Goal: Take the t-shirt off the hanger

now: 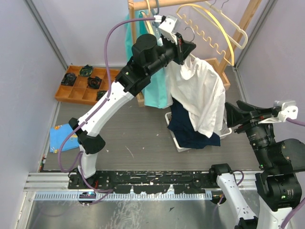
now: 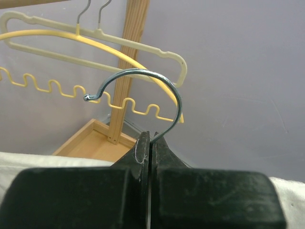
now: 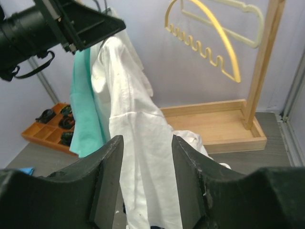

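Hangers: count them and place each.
3. A cream hanger and a yellow hanger hang empty on the rack; a wire hanger is clamped in the left gripper, carrying the white shirt. The teal garment may hide another.

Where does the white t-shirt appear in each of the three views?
Top external: white t-shirt centre-right, hanging below the left gripper.
Left wrist: only strips at the lower edges.
Right wrist: centre.
Shared landmark: yellow hanger.
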Robot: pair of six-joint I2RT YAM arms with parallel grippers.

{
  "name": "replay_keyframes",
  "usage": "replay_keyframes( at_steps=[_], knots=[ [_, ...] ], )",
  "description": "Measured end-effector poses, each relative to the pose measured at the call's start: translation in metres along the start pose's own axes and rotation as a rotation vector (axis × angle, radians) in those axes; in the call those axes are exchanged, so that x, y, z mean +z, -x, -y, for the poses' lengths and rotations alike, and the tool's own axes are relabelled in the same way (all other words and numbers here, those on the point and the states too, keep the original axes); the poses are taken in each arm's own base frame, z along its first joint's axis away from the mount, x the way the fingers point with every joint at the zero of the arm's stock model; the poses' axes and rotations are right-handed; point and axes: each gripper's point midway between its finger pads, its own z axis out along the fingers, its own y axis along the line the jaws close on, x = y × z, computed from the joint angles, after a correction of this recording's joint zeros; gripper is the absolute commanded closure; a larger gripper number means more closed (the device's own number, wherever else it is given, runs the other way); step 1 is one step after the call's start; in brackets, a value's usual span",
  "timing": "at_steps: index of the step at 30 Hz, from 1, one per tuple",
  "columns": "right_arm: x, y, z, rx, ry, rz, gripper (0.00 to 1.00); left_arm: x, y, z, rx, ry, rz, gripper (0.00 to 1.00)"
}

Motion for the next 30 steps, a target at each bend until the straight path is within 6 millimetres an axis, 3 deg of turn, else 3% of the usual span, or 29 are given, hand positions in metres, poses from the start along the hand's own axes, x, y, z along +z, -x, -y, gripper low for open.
replay_keyframes(
  at_steps=[11,18,20,21,30],
  knots=[
    [0.007,-0.031,-0.021,0.001,0.14,-0.139,0.51,-0.002,-0.001,0.01,-0.039,-0.037,-0.014,1.0],
    [0.019,-0.044,-0.022,0.011,0.158,-0.194,0.72,-0.002,-0.003,0.013,-0.052,-0.041,-0.019,1.0],
    [0.022,-0.048,-0.02,0.013,0.154,-0.208,0.85,-0.002,-0.004,0.013,-0.054,-0.042,-0.022,1.0],
    [0.024,-0.049,-0.02,0.014,0.152,-0.213,0.97,-0.002,-0.004,0.013,-0.054,-0.042,-0.023,1.0],
    [0.018,-0.058,-0.015,0.043,0.118,-0.227,0.99,-0.003,-0.004,0.01,-0.054,-0.022,-0.022,1.0]
  ],
)
